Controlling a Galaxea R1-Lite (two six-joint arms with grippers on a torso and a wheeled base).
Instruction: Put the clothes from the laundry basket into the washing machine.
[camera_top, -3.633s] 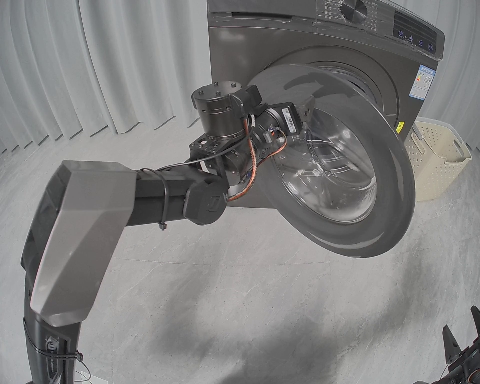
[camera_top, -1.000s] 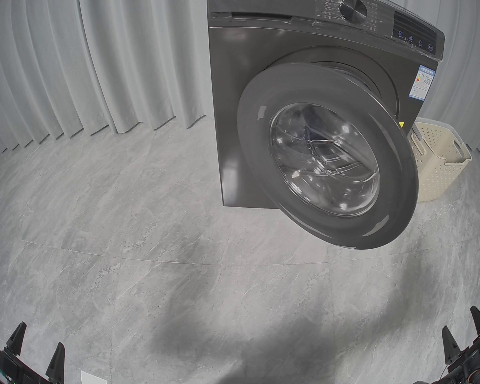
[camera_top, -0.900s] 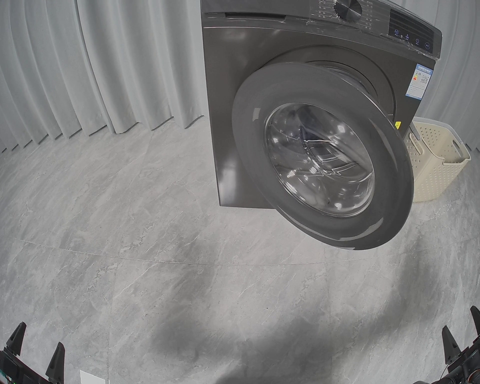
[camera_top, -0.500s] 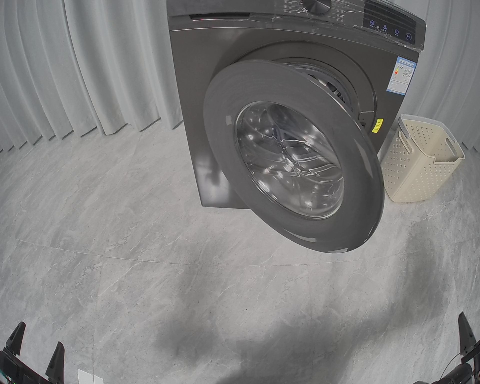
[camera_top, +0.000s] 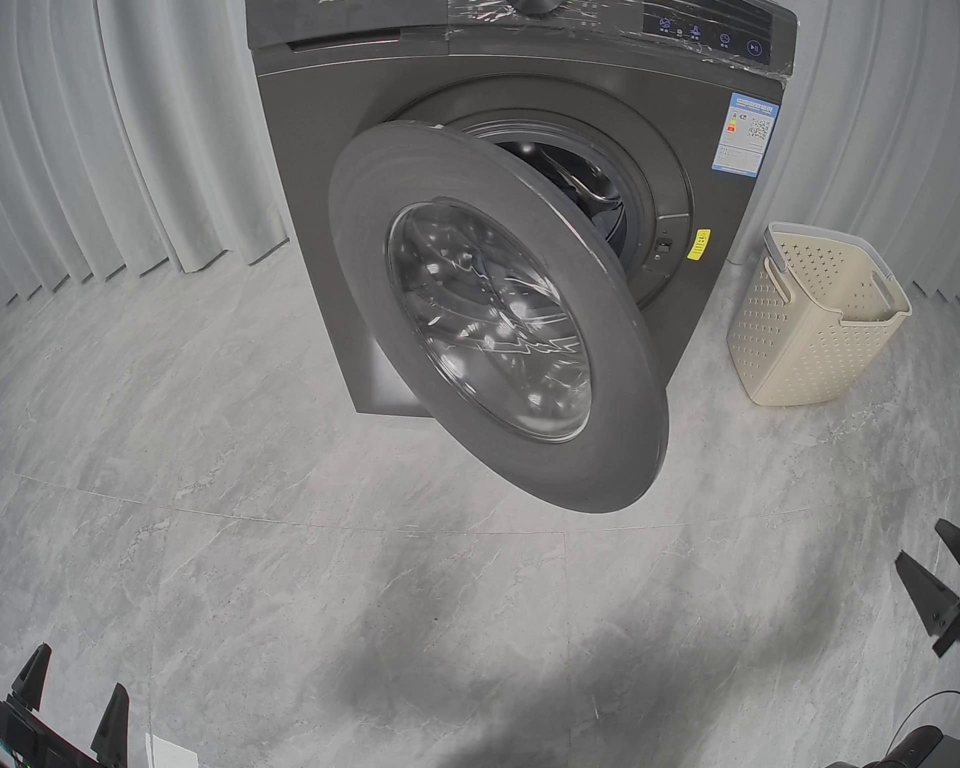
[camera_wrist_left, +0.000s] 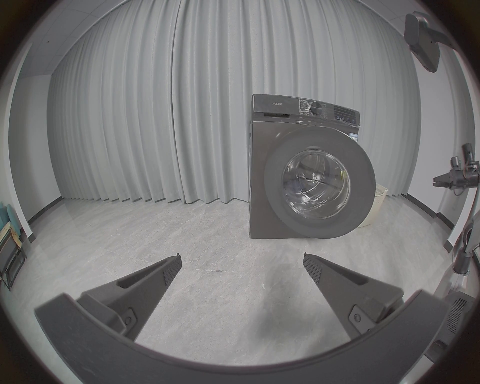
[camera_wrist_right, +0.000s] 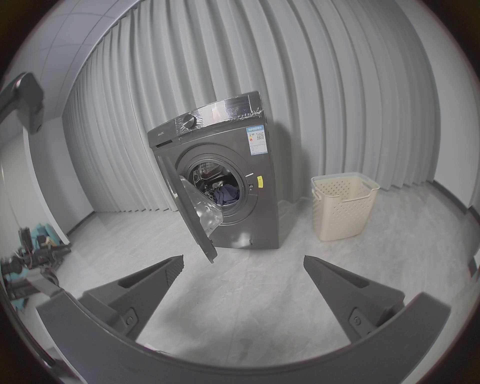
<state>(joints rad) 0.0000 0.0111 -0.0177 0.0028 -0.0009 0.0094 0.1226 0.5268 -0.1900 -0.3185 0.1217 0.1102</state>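
Grey steel washing machine (camera_top: 300, 150): it stood upright on the pale marbled floor (camera_top: 300, 560), its back to a white pleated curtain (camera_top: 130, 130).

Door (camera_top: 500, 320): round, with a grey rim and a bulging glass centre. It was swung wide open from the side toward the robot's left and hung out over the floor.

Clothes (camera_wrist_right: 225, 193): a dark blue bundle lay inside the drum, low in the open port. I could not tell how many pieces there were.

Laundry basket (camera_top: 810, 330): cream perforated plastic with two handles. It stood upright on the floor near the machine, on the robot's right and not touching it.

Label (camera_top: 745, 135): a pale sticker sat high on the machine's front, with a small yellow tag (camera_top: 698, 243) below it by the port.

Left gripper (camera_top: 78, 672) (camera_wrist_left: 241, 257): it hung low over the floor, well apart from the machine, with its dark fingers spread and nothing between them.

Right gripper (camera_top: 922, 542) (camera_wrist_right: 243, 258): it hung low on the basket's side, well short of the basket, with its fingers likewise parted and holding nothing.
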